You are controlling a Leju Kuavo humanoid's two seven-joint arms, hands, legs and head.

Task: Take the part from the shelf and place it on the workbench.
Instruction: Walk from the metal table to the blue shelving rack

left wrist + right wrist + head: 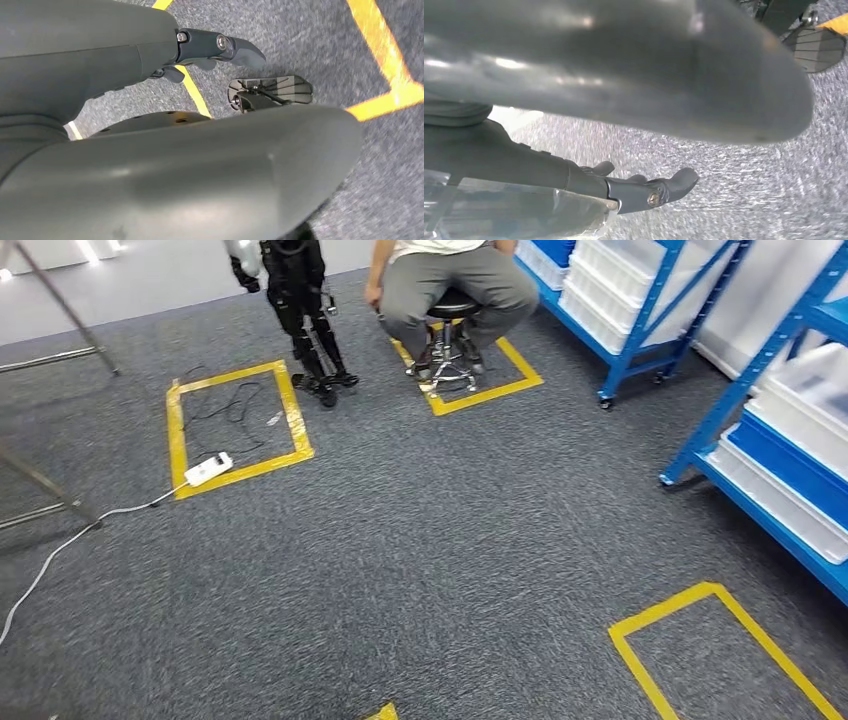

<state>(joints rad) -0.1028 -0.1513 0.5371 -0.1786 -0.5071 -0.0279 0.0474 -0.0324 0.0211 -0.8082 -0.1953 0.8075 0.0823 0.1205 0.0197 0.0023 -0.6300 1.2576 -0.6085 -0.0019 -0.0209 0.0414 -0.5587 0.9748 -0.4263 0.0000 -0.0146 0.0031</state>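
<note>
Grey fingers of the left hand [165,55] are lying spread and released, holding nothing, hanging over the dark carpet [420,560] and its yellow tape lines [385,55]. The right hand [589,185] is reaching with its fingers nearly straight; a clear plastic cover on my own arm is lying right behind those fingers, and they are holding nothing. Farther out, to the right, two blue shelves [640,330] are carrying white bins [620,270], and what is lying inside them is hidden. Ahead, a person [450,280] is sitting on a stool [450,310] within a taped square.
</note>
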